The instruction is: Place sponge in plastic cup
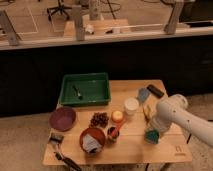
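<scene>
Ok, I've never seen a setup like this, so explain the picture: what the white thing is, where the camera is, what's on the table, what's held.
The white thing is a robot arm reaching in from the right; its gripper is down at the dark green sponge near the table's right front corner. Whether it actually grips the sponge cannot be told. The single camera looks down on the wooden table from above; where it is mounted is not known. On the table: a green tray, a purple bowl, a dark cluster like grapes, a white cup, a small orange cup, a red bowl, a blue-grey flat piece and a black object.
</scene>
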Robot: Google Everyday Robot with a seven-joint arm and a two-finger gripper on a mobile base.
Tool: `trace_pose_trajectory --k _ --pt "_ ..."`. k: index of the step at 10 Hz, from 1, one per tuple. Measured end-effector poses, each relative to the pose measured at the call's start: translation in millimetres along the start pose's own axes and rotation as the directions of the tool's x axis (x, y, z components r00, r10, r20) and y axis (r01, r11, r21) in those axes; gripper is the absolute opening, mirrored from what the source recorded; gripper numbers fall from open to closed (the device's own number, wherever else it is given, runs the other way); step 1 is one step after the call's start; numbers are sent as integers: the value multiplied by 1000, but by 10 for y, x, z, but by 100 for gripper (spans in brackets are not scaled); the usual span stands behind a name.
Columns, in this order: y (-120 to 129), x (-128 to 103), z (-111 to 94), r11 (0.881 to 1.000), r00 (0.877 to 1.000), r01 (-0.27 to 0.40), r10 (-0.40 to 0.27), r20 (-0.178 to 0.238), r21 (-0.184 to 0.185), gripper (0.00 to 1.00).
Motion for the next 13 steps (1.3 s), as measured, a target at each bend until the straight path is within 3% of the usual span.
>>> trace_pose_trajectory --k 3,6,9,11,13 --pt "-23 249 -711 997 998 -19 23 -53 69 38" --pt "-350 718 -1482 991 992 -1 18 -128 131 38" --pt "-1030 1227 -2052 981 984 66 -35 -173 182 38" --pt "-1571 1247 -2243 972 977 129 -90 -194 198 38" --pt "-2004 1087 -2368 961 968 182 -138 -208 209 38"
